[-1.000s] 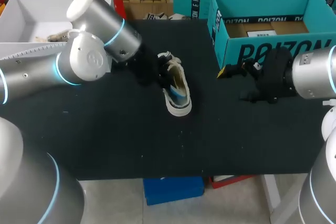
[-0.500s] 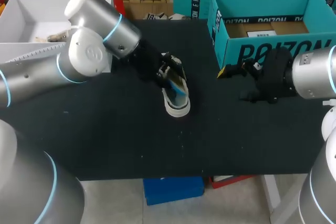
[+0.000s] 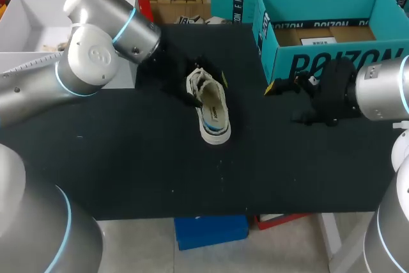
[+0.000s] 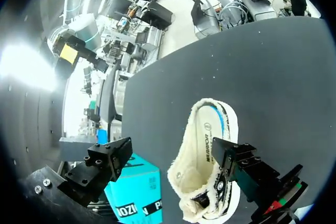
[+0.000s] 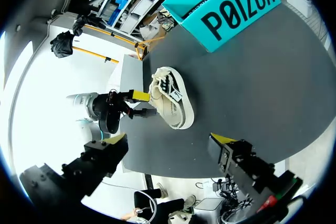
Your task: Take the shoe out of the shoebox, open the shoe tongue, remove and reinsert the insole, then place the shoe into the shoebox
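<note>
While your left gripper (image 4: 173,153) stood open around the shoe (image 3: 209,110), with one finger close against its side, closing off-centre could have rolled it over or snagged the laces (image 3: 198,83). Your right gripper (image 5: 168,142) hung open and empty before the shoebox (image 3: 319,62). The shoe sat mid-table, its long axis running from far edge to near edge, toe toward the far edge.

The shoe (image 3: 211,110) lies on the table (image 3: 128,158) near its middle, lengthwise far to near; the left gripper (image 4: 172,150) sits at its far end; the shoebox (image 3: 332,30) stands far right; the right gripper (image 3: 284,87) hangs just before it, well right of the shoe.
</note>
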Controlling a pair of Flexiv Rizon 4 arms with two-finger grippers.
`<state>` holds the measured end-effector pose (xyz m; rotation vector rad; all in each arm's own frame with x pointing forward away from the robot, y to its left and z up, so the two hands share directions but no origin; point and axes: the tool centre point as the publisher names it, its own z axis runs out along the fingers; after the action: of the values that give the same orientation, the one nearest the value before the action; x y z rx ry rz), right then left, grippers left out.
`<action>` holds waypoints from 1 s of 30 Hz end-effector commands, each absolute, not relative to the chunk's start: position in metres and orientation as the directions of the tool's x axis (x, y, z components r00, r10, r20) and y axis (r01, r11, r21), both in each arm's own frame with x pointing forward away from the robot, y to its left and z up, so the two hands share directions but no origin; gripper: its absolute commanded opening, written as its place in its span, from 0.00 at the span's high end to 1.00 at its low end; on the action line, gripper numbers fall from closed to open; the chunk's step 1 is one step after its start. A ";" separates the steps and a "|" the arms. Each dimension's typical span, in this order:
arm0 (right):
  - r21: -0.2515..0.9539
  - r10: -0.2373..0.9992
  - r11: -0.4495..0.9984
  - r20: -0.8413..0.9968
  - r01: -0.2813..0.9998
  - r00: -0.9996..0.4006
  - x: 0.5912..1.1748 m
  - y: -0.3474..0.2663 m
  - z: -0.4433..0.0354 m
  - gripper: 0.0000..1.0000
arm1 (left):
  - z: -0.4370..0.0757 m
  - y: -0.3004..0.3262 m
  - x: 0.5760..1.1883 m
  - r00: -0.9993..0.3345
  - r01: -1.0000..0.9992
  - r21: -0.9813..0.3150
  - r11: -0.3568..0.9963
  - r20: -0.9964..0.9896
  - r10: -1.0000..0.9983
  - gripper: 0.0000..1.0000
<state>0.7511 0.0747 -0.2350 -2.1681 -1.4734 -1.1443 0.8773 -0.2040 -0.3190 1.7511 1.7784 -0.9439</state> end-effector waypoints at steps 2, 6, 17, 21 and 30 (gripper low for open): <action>0.195 0.657 -0.442 0.735 0.875 0.169 0.752 0.077 -0.235 0.00 | -0.314 -0.200 0.880 -0.055 0.986 -0.149 -0.076 -0.720 0.692 0.60; 0.195 0.657 -0.442 0.735 0.875 0.169 0.752 0.077 -0.235 0.00 | -0.314 -0.197 0.880 -0.015 0.979 -0.159 -0.127 -0.678 0.735 1.00; 0.195 0.657 -0.442 0.735 0.875 0.169 0.752 0.077 -0.235 0.00 | -0.335 -0.190 0.869 0.120 0.943 -0.203 -0.264 -0.532 0.838 1.00; 0.195 0.657 -0.442 0.735 0.875 0.169 0.752 0.077 -0.235 0.00 | -0.338 -0.192 0.868 0.145 0.938 -0.203 -0.282 -0.509 0.849 1.00; 0.195 0.657 -0.442 0.735 0.875 0.169 0.752 0.077 -0.235 0.00 | -0.348 -0.198 0.860 0.164 0.943 -0.192 -0.271 -0.440 0.883 1.00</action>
<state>0.7511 0.0747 -0.2350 -2.1682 -1.4733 -1.1443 0.8642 -0.1928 -0.3457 2.2870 1.7901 -0.7584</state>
